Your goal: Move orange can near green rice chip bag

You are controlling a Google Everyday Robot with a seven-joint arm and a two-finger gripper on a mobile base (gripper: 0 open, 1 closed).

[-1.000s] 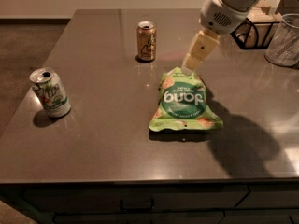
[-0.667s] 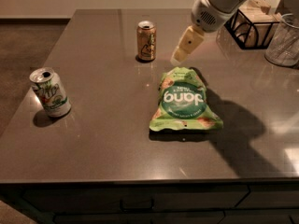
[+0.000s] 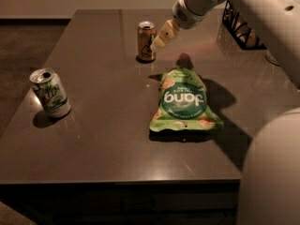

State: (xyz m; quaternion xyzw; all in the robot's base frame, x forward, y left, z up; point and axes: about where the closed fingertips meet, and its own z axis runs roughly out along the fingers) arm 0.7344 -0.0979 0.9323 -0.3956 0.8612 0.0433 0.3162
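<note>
The orange can point(image 3: 146, 41) stands upright at the back middle of the dark table point(image 3: 103, 139). The green rice chip bag point(image 3: 183, 101) lies flat in front of it and to its right, with a gap between them. My gripper point(image 3: 158, 40) comes in from the upper right on the pale arm point(image 3: 243, 3) and sits just to the right of the can, close beside it at about the height of its top.
A white-and-green can point(image 3: 50, 93) stands upright near the table's left edge. A black wire rack point(image 3: 241, 25) sits at the back right. A pale rounded part of the robot point(image 3: 272, 172) fills the lower right corner.
My gripper has moved left and down, from above the bag's top to right beside the orange can. The can and the bag have not moved.
</note>
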